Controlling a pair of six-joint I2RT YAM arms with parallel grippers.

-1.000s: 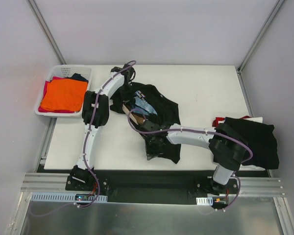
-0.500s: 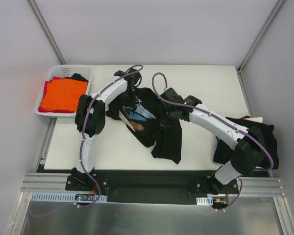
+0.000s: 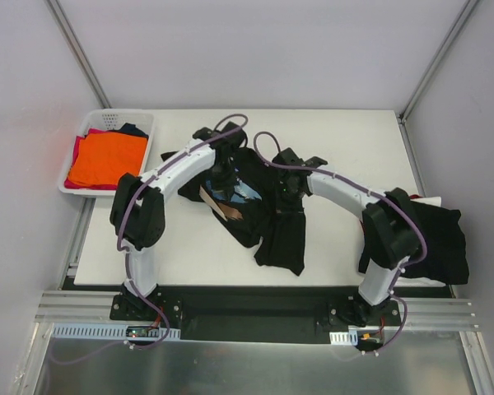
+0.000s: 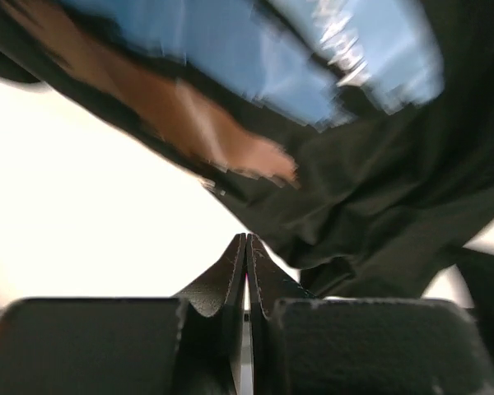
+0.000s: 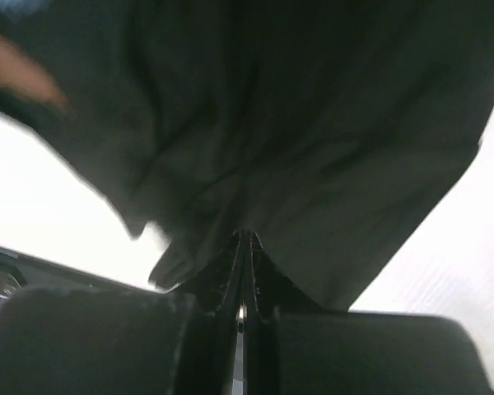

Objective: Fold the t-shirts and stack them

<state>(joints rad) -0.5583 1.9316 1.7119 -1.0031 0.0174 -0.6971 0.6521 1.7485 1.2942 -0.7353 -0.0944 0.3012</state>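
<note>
A black t-shirt (image 3: pixel 273 226) with a blue, tan and brown print (image 3: pixel 229 196) lies bunched in the middle of the white table (image 3: pixel 354 140). My left gripper (image 3: pixel 222 170) is over its back left part. In the left wrist view its jaws (image 4: pixel 247 239) are pressed together, with the shirt's edge (image 4: pixel 395 189) at their tips. My right gripper (image 3: pixel 286 188) is over the shirt's back right part. In the right wrist view it (image 5: pixel 245 235) is shut on nothing, above the black cloth (image 5: pixel 313 123).
A white lattice basket (image 3: pixel 107 120) at the back left holds orange (image 3: pixel 107 159), red and navy shirts. A pile of black cloth (image 3: pixel 432 234) lies at the table's right edge, with red and white cloth (image 3: pixel 369 201) showing beside it.
My right gripper has swung from the shirt's near hem to its back right part. My left gripper has come nearer and rightwards. The shirt now lies more bunched.
</note>
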